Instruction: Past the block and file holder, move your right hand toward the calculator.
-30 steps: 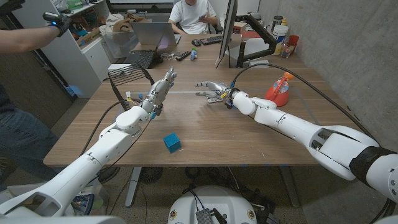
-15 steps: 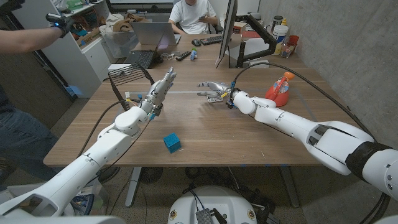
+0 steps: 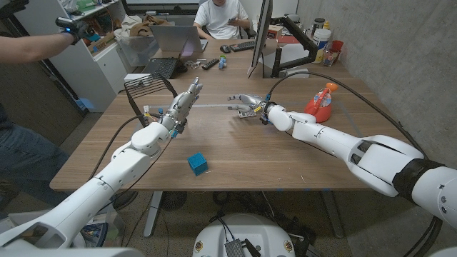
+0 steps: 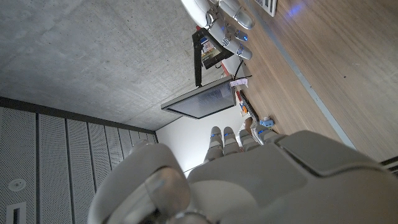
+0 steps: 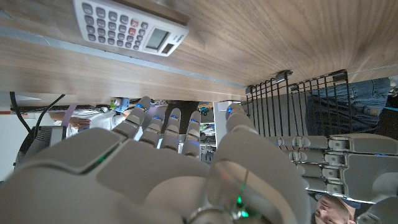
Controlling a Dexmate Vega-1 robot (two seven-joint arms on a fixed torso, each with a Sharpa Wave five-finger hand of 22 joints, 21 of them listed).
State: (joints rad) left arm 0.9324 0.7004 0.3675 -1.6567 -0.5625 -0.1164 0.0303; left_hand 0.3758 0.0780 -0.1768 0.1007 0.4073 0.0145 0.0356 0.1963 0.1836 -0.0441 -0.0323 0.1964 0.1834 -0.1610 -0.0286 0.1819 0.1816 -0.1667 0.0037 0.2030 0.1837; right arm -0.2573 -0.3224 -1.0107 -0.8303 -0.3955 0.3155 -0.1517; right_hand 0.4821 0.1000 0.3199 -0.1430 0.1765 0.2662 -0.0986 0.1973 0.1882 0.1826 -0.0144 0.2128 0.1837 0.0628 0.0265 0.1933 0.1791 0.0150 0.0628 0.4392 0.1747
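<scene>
One blue block (image 3: 198,164) at 6 o'clock on the surface (image 3: 235,153), one black wire file holder (image 3: 148,91) at 10 o'clock, one calculator (image 5: 129,28), one orange spray bottle (image 3: 322,101) at 2 o'clock, two robot hands: left hand (image 3: 181,106), right hand (image 3: 246,104), one laptop (image 3: 175,39) at 12 o'clock, one monitor (image 3: 260,36).

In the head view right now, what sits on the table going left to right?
Black wire file holder → left hand → blue block → right hand → orange spray bottle.

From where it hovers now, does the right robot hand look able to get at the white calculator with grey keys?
Probably yes: the right robot hand hovers open over the wooden table, the white calculator with grey keys lies right beneath its fingers, and nothing shows between them.
</scene>
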